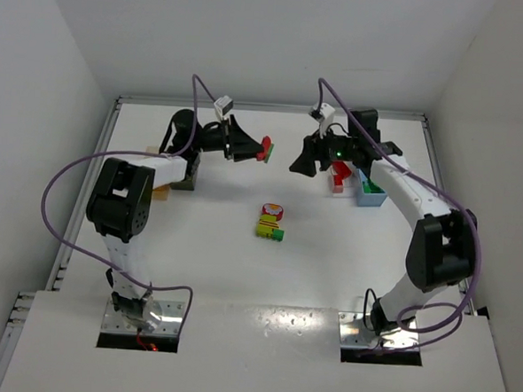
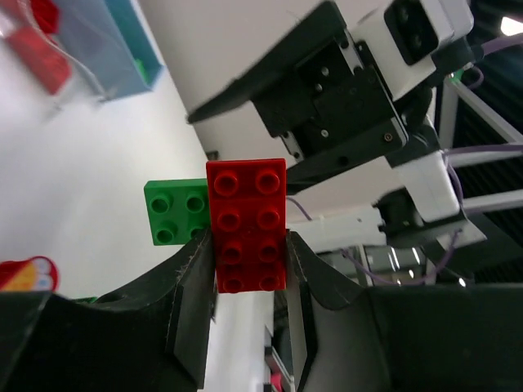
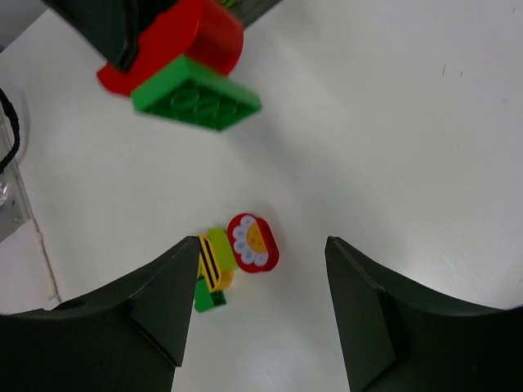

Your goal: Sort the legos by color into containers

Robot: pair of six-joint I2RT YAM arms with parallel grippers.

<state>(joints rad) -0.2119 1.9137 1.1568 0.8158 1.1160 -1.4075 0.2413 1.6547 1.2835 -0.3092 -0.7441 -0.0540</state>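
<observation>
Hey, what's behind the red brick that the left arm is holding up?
A green brick sits against the red brick in the left end effector; the red one covers part of it, so how they join cannot be seen.

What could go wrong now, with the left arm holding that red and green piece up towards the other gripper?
The left gripper pinches only the lower end of the red brick, so a tug from the open right gripper could twist it loose. The green brick sticks out sideways, gripped by nothing; it might snap off and drop.
</observation>
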